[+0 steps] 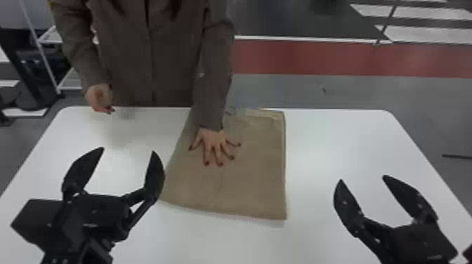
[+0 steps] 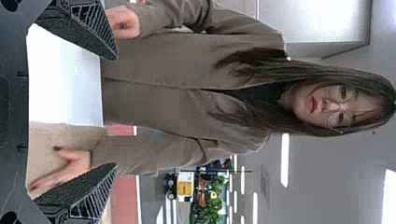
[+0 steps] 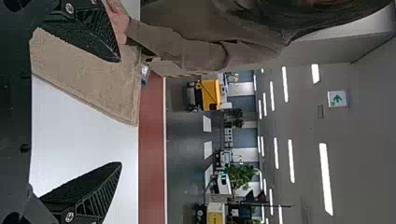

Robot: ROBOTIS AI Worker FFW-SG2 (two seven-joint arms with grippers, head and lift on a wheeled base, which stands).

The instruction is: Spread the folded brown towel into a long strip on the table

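L grip point(image 1: 128, 151) open, nothing btwn its fingers; R grip point(image 1: 362, 178) open too, w/ nothing held. Towel point(image 1: 253, 179) lies flat on table point(image 1: 326, 140) btwn the two, nearer L grip. Its L edge slants close by L grip's inner finger; R edge is straighter, w/ a wide band of tabletop btwn it & R grip. More tabletop on R grip's outer side & beyond L grip. Long axis runs away from grips, far end at table's far edge; near end wider. Person's L hand point(image 1: 214, 142) presses flat on towel, fingers twd grips; R hand point(image 1: 99, 98) beyond L grip, by far edge.
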